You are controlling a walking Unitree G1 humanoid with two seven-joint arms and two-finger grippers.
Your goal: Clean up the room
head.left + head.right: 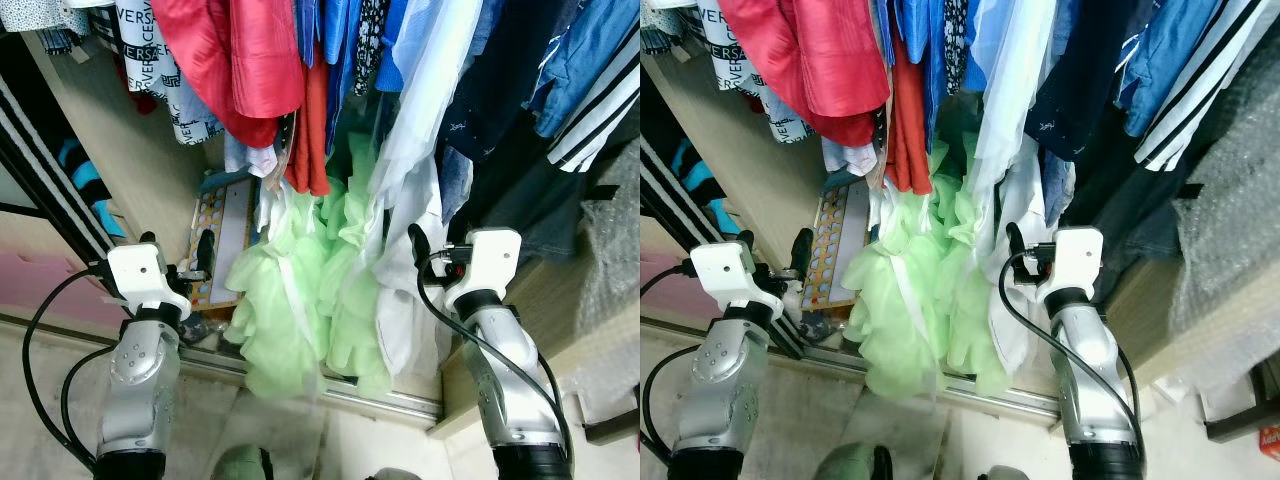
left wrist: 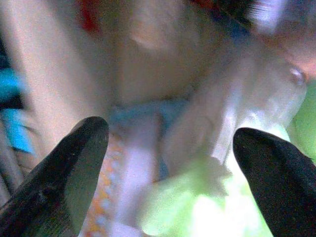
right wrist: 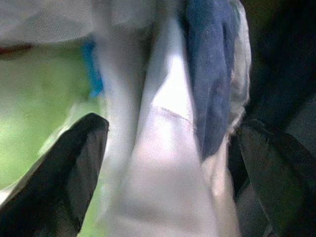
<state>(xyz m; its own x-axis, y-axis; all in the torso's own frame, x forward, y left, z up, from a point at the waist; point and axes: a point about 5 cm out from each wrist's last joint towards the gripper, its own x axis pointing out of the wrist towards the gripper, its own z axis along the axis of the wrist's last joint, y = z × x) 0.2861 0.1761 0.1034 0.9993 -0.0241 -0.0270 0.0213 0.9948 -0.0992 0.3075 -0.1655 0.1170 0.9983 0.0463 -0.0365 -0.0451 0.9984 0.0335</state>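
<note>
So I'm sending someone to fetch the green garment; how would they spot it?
Look in the open wardrobe under the rail of hanging clothes. The pale green ruffled sheer garment hangs lowest in the middle, reaching the wardrobe's metal floor track; beside it is a white shirt, and nothing else hanging there is green.

A pale green ruffled garment (image 1: pixel 300 300) hangs low in the open wardrobe, its frilly layers drooping down to the metal sliding-door track (image 1: pixel 380 398) at the wardrobe's front edge. It hangs between a red garment (image 1: pixel 235 60) up on its left and a long white shirt (image 1: pixel 415 190) touching its right side, and is partly covered by them.
</note>
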